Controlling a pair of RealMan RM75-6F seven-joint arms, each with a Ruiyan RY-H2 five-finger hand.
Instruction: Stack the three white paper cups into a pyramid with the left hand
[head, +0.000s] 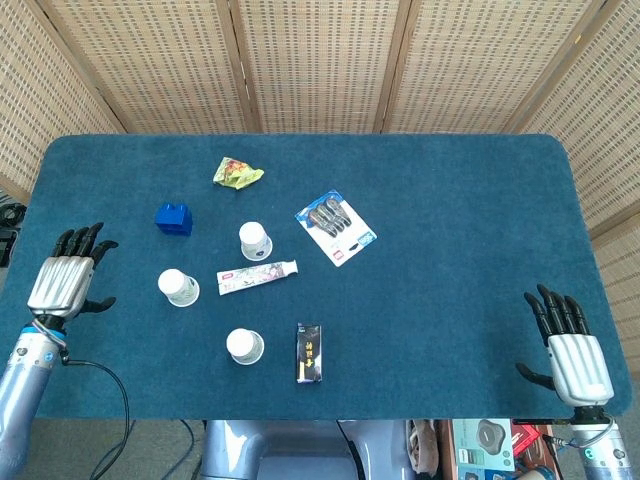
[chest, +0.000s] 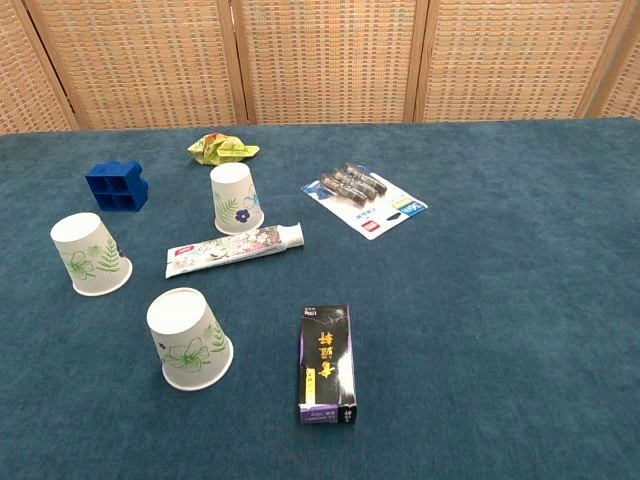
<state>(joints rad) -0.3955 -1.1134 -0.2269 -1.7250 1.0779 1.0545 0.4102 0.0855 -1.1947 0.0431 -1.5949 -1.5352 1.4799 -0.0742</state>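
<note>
White paper cups printed with green leaves and flowers stand upside down and apart from one another on the left half of the dark teal felt-covered table (head: 470, 200): the farthest cup (chest: 235, 198), the left cup (chest: 90, 254) and the nearest cup (chest: 188, 338). None of them is stacked on another. A floral-printed toothpaste tube (chest: 232, 248) lies flat between the farthest cup and the nearest one, its cap end pointing right. Behind the left cup sits a blue plastic building block (chest: 117, 186), and farther back lies a crumpled yellow-green wrapper (chest: 222, 149). To the right of the farthest cup rests a blister card of batteries (chest: 365, 197), set at an angle. A black rectangular box with yellow lettering (chest: 326, 364) lies flat just right of the nearest cup. The robot's left hand (head: 65, 282) hovers over the table's left edge, well apart from the left cup, fingers spread and holding nothing. The right hand (head: 570, 350) sits at the table's near right corner, palm down, fingers likewise spread and empty. Neither hand appears in the chest view. Woven rattan screen panels (head: 320, 60) stand behind the table.
</note>
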